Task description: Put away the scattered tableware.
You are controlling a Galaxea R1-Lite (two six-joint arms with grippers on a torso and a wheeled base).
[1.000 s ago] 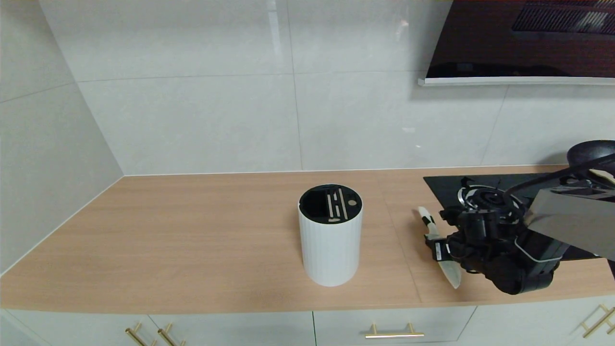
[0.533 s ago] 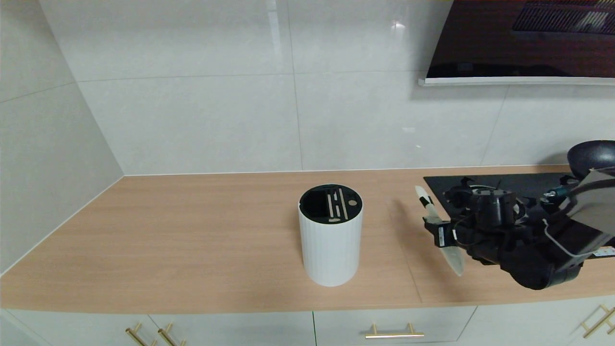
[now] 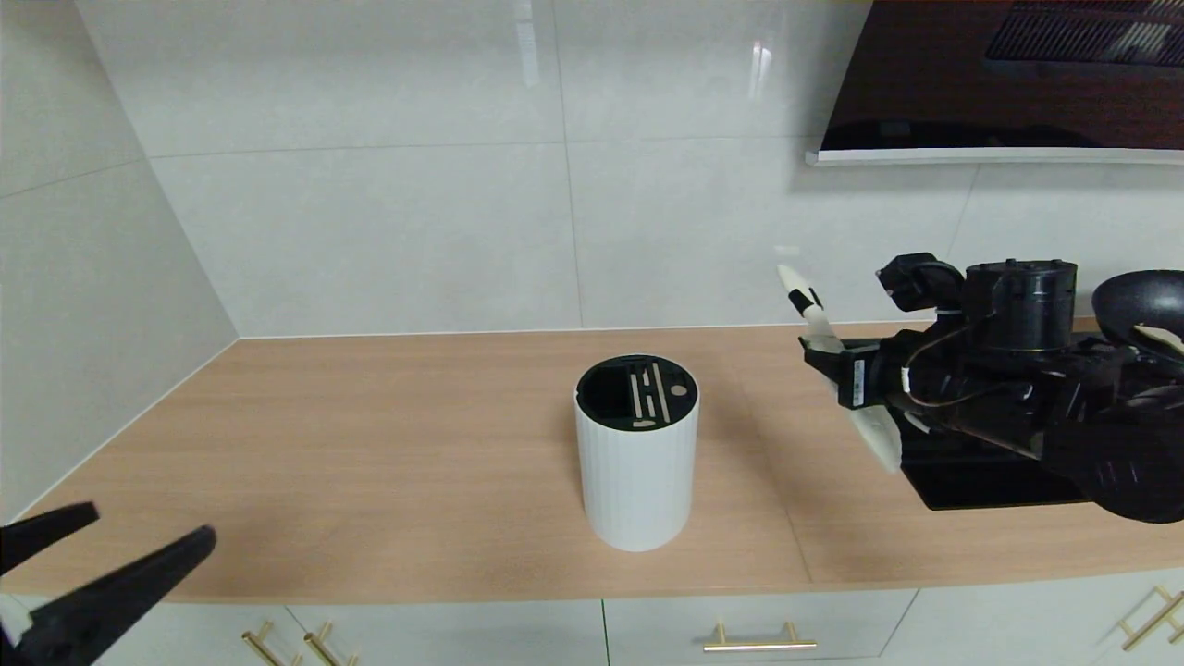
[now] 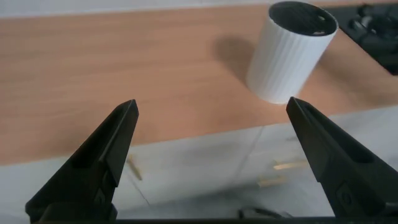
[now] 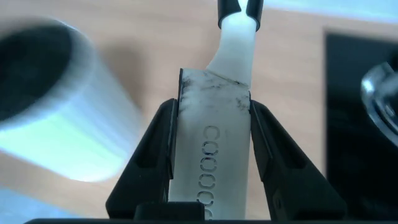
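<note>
A white ribbed holder with a black slotted top stands upright mid-counter, also seen as the holder in the left wrist view and blurred as the holder in the right wrist view. My right gripper is shut on a white knife, held in the air to the right of the holder, handle tip up and blade down. The knife's blade is clamped between the fingers. My left gripper is open at the counter's front left corner, its fingers spread wide with nothing between them.
A black cooktop lies on the right of the wooden counter, with a dark pan at the far right. A range hood hangs above. Drawers with gold handles run below the counter edge.
My right gripper has lifted the knife off the counter and raised it well above the surface. My left gripper has come into the head view at the bottom left.
</note>
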